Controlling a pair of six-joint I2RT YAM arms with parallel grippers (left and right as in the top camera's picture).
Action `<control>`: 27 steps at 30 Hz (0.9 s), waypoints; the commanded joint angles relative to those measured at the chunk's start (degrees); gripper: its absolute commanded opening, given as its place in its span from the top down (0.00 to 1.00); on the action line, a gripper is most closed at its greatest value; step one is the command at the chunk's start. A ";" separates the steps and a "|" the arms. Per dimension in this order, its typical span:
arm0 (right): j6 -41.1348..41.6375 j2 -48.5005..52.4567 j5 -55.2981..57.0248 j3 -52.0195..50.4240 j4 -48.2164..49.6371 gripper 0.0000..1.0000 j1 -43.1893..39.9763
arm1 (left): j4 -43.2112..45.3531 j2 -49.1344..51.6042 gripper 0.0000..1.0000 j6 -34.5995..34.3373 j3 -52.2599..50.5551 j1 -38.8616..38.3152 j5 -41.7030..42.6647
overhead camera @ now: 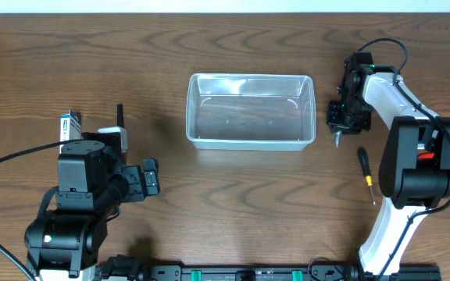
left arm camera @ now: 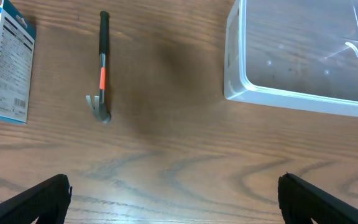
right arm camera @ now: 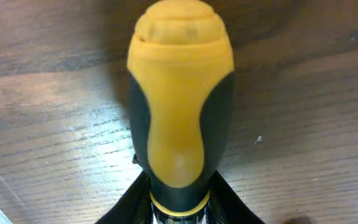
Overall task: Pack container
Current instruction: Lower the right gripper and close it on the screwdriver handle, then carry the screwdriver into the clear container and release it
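The clear plastic container (overhead camera: pixel 250 111) stands at the table's middle back with nothing in it. It also shows at the upper right of the left wrist view (left arm camera: pixel 291 96). My right gripper (overhead camera: pixel 344 115), just right of the container, is shut on a yellow-and-black screwdriver (right arm camera: pixel 179 112). Its fingers (right arm camera: pixel 179 208) clamp the base of the handle, and the shaft tip (overhead camera: pixel 337 140) pokes out toward the front. My left gripper (overhead camera: pixel 148 178) is open and empty above bare wood (left arm camera: pixel 178 202), front left of the container.
A small hammer with a black-and-orange handle (left arm camera: pixel 102 68) lies left of the container. A blue-and-white box (left arm camera: pixel 2 62) lies further left. A second screwdriver (overhead camera: pixel 366 173) lies on the table by the right arm's base.
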 commanded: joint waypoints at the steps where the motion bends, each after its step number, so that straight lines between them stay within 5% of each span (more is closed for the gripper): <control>1: 0.26 2.67 -0.22 -0.55 1.49 0.82 0.35 | -0.17 -0.15 0.02 -0.52 1.16 -0.11 -0.48; 8: 0.24 2.67 -0.22 -0.55 3.06 0.99 0.37 | -0.17 -0.15 0.02 -0.52 1.16 -0.11 -0.48; 17: -2.45 0.76 -0.22 0.44 5.53 0.99 0.37 | -0.17 -0.15 0.02 -0.52 1.16 -0.11 -0.50; 27: -12.79 -20.06 -0.24 3.69 6.58 0.99 2.93 | -0.17 -0.15 0.02 -0.50 1.16 -0.11 -0.50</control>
